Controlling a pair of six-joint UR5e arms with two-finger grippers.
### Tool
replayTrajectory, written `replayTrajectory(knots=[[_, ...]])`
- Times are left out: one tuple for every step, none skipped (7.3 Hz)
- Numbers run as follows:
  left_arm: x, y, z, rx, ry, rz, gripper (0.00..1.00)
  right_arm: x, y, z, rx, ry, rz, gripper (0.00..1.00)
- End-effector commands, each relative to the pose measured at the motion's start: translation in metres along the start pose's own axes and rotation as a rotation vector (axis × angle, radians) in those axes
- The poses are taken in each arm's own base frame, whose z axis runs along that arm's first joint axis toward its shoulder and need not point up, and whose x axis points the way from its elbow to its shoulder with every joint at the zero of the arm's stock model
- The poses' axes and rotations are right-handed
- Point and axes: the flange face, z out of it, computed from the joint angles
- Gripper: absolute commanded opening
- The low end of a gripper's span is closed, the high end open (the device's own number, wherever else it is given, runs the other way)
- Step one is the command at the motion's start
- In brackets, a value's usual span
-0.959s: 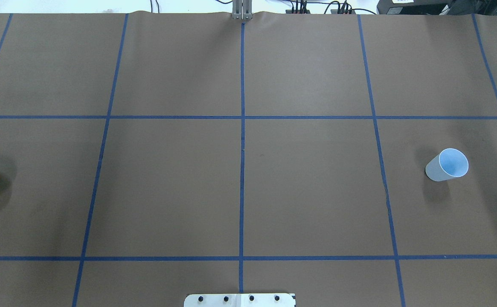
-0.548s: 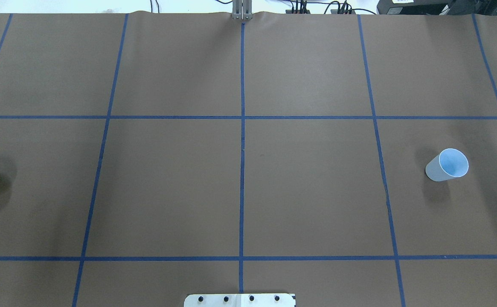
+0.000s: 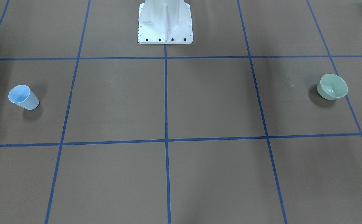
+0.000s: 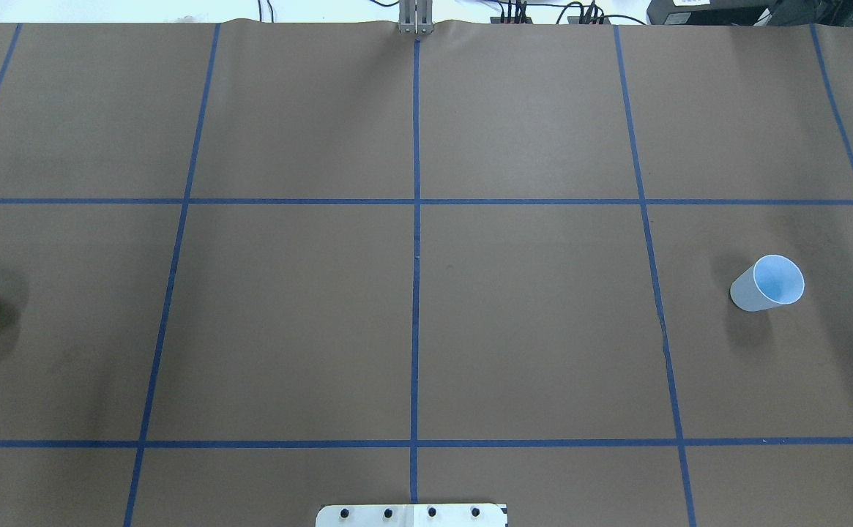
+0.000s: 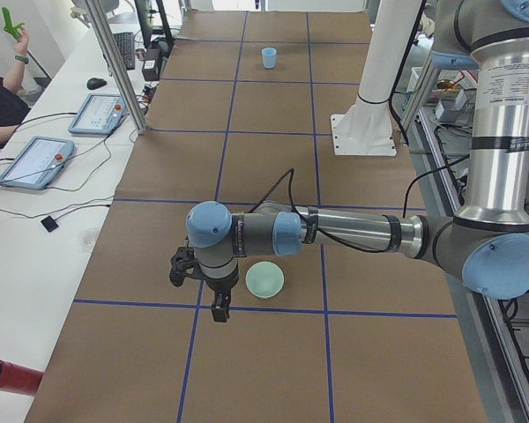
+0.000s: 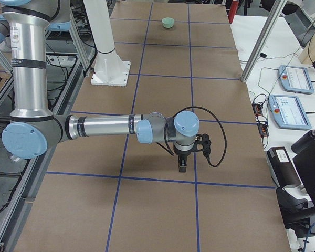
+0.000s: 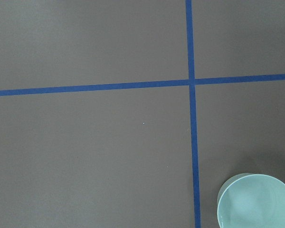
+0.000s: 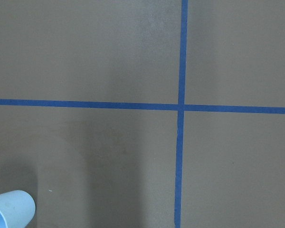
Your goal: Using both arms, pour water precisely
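**Left arm** (image 5: 353,231): is reaching out low and level over the table's end on the robot's left. It is not showing in the overhead or front-facing views.

**Left gripper** (image 5: 220,310): is pointing straight down, hanging just beside the green bowl and apart from it. It is showing only in the left side view, so I cannot tell whether its fingers are spread or pressed together.

**Right arm** (image 6: 100,126): is stretching out low and level over the table's end on the robot's right.

**Right gripper** (image 6: 182,165): is pointing straight down above the table. It is showing only in the right side view, so I cannot tell how its fingers are set.

**Green bowl** (image 3: 332,87): is standing upright, mouth up, at the far left end of the table, close to a blue tape line. It is lying at the lower right corner of the left wrist view.

**Blue cup** (image 4: 766,284): is standing upright, mouth up, at the far right end, well apart from the bowl. Its rim is peeping into the lower left corner of the right wrist view.

**Table** (image 4: 287,307): is wearing a brown cover divided by a blue tape grid (image 4: 415,293).

**White pedestal** (image 3: 164,21): is standing bolted at the middle of the robot's edge.

**Tablets** (image 5: 35,161): are lying on the white bench beside the table.
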Motion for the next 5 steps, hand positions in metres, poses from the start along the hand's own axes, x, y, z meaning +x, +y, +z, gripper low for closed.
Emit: replayTrajectory(knots=[[0.0028, -0.0008, 0.0001, 0.002, 0.005, 0.002, 1.0, 0.0006, 0.0, 0.0002, 0.0, 0.0, 0.001, 0.99], [0.0053, -0.0019, -0.0026, 0.008, 0.006, 0.005, 1.0, 0.0, 0.0, -0.0003, 0.001, 0.0, 0.0, 0.99], [0.0058, -0.002, -0.0032, 0.009, 0.006, 0.006, 1.0, -0.0013, -0.0001, -0.0003, 0.0, -0.003, -0.002, 0.99], [0.0058, -0.002, -0.0032, 0.009, 0.006, 0.006, 1.0, -0.0008, -0.0001, -0.0008, 0.002, -0.003, -0.001, 0.99], [0.0058, -0.002, -0.0032, 0.009, 0.006, 0.006, 1.0, -0.0003, 0.0006, -0.0004, 0.0, -0.003, 0.0, 0.99]])
